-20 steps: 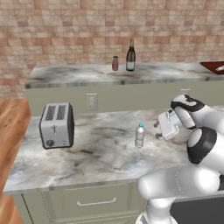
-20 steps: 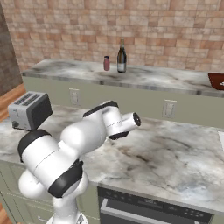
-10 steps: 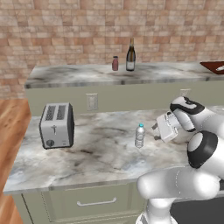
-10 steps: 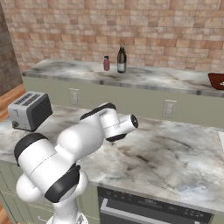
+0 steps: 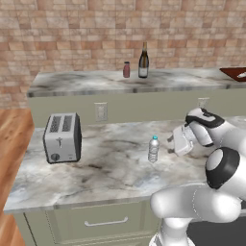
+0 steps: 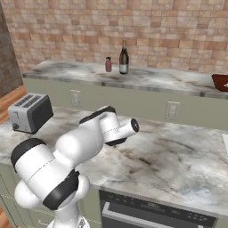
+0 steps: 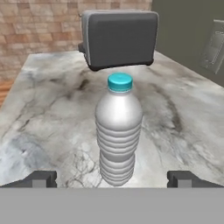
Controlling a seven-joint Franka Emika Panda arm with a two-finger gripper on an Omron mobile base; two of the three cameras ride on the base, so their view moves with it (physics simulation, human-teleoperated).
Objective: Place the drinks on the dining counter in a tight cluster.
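On the lower table (image 5: 96,163), left to right, stand the toaster (image 5: 62,137), the water bottle (image 5: 153,149) and the gripper (image 7: 112,179), its fingers (image 7: 41,178) spread wide and level with the bottle's body. Closing squarely around the ribbed waist should keep it upright for the lift to the dining counter (image 5: 86,82), where the maroon bottle (image 5: 127,69) and wine bottle (image 5: 143,61) wait close together. Arm bulk hides the bottle from the right, so the gap to the fingers is probably small.

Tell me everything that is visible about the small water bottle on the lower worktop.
The water bottle is small, of clear ribbed plastic, with a rounded shoulder and a cap that looks teal from the hand camera. It stands upright and closed on the lower marble worktop, not on the dining counter. Only the worktop touches it. The toaster stands apart from it; the open gripper faces it, one fingertip on each side, without contact.
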